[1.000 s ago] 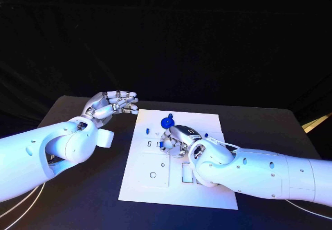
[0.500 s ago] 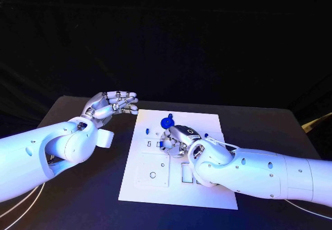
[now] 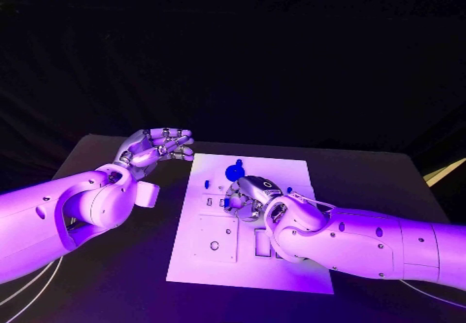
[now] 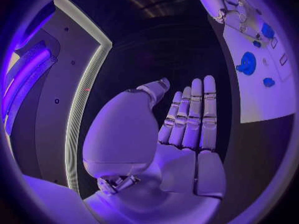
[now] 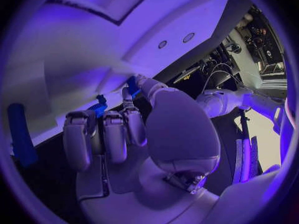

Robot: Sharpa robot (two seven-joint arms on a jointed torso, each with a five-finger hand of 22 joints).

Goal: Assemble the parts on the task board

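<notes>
On the white task board [image 3: 291, 269], the right hand [image 3: 248, 196] curls over a small blue part [image 3: 224, 202], apparently pinching it at the fingertips. Off the board's far corner, the left hand [image 3: 155, 147] hovers empty, fingers loosely bent, farther away.

The task board [image 3: 248, 262] is lying in the middle of the frame on the table [image 3: 378, 175]. The left hand [image 3: 155, 147] is hovering beside its upper left corner; the right hand [image 3: 250, 197] is resting over its centre, below a round part [image 3: 234, 171].
</notes>
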